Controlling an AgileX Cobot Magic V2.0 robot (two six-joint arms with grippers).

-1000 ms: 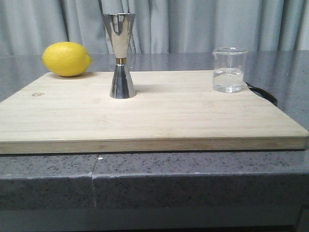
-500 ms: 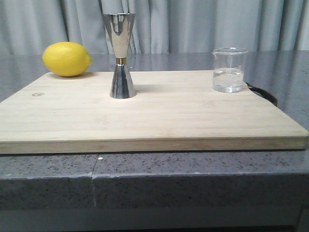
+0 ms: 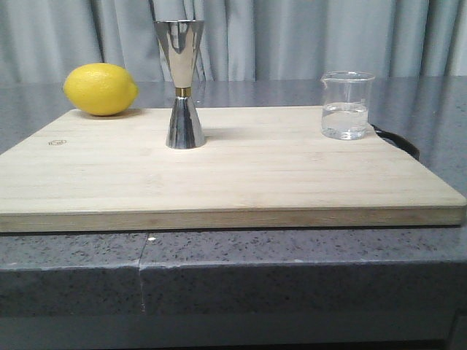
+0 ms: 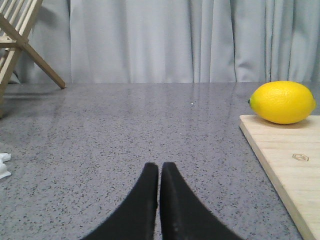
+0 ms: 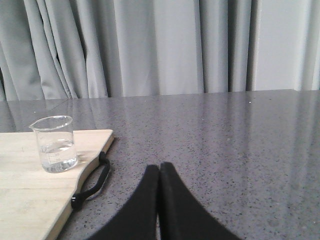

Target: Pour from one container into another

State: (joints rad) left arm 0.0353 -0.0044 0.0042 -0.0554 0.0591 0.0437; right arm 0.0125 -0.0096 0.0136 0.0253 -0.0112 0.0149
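Both jaws clenched, empty: left gripper [image 4: 159, 172], right gripper [image 5: 159, 175]. Small clear glass beaker [image 3: 347, 105] sits well right of tall steel hourglass jigger [image 3: 180, 84] on pale wooden cutting board [image 3: 241, 179]. Risks imo: jigger top-heavy, one bump topples it; narrow mouth, fast tilt spills.

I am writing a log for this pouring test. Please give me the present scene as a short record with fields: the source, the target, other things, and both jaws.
source: glass beaker, upright on the right rear of the cutting board, part filled with clear liquid
target: steel jigger, upright on the board, left of the beaker, apart from it
other: lemon at the board's left rear corner; black strap at the board's right edge
left gripper: jaws shut, empty, over bare counter left of the board
right gripper: jaws shut, empty, right of the board
pour: not begun
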